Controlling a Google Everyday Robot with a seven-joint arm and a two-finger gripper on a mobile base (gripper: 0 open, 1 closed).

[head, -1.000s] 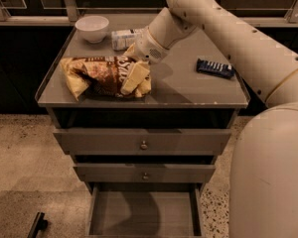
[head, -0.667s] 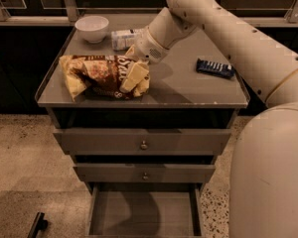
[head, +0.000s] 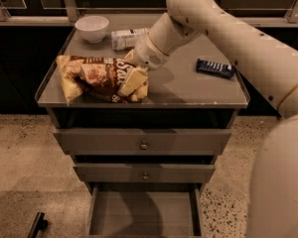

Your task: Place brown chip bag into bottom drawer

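The brown chip bag (head: 97,76) lies on its side on the left front of the grey cabinet top (head: 188,90). It has a dark brown middle and pale yellow ends. My gripper (head: 132,80) reaches down from the upper right and is shut on the bag's right end, with one pale finger (head: 132,81) lying across it. The bag still rests on the top. The bottom drawer (head: 141,213) is pulled open below, its grey inside bare.
A white bowl (head: 92,28) and a small white carton (head: 126,37) stand at the back of the top. A dark blue wrapped bar (head: 215,67) lies at the right. Two upper drawers (head: 143,142) with round knobs are shut. My arm fills the right side.
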